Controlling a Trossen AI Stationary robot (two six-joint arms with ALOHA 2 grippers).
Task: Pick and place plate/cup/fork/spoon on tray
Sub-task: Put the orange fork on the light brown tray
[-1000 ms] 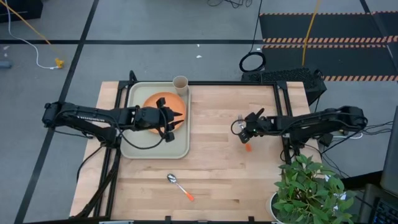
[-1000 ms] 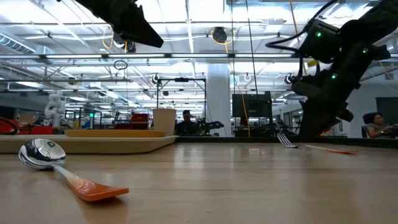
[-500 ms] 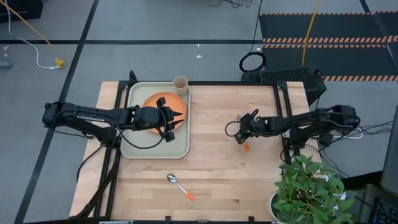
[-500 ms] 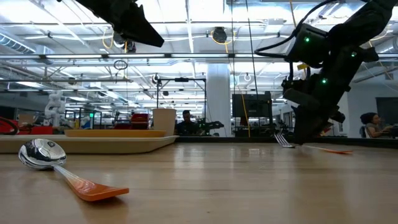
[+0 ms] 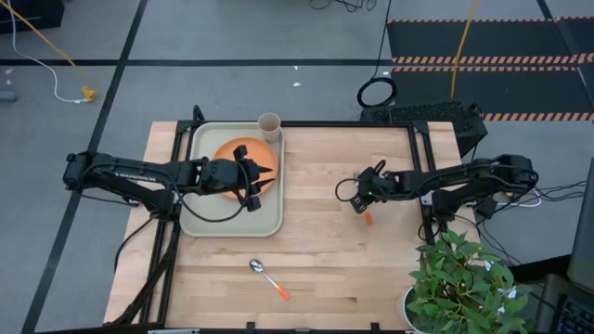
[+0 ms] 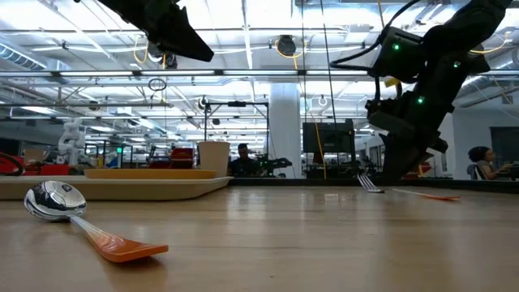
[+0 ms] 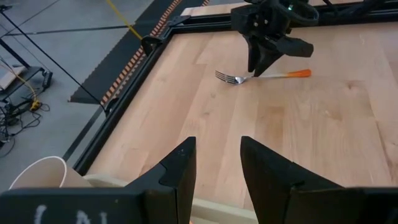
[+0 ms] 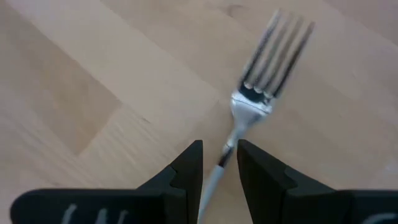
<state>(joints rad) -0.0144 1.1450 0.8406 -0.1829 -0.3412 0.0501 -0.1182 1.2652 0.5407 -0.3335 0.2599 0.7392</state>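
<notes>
The orange plate (image 5: 230, 151) lies on the pale tray (image 5: 209, 221), and the beige cup (image 5: 269, 123) stands at the tray's far right corner. My left gripper (image 5: 262, 182) hangs open above the plate's right side and holds nothing. The fork (image 5: 368, 219) lies flat on the table right of centre, tines (image 8: 273, 53) toward the far edge. My right gripper (image 8: 220, 146) points down over the fork, its fingers narrowly apart on either side of the metal neck; I see no touch. The spoon (image 5: 264, 276) lies on the table near the front edge.
A potted plant (image 5: 459, 283) stands at the table's near right corner, close to the right arm. Bare wood lies between the tray and the fork (image 7: 273, 74). In the low view the spoon (image 6: 61, 203) lies close in front.
My right gripper has gone a little toward the table's left edge, coming over the fork's neck. The fork has shifted slightly the same way.
</notes>
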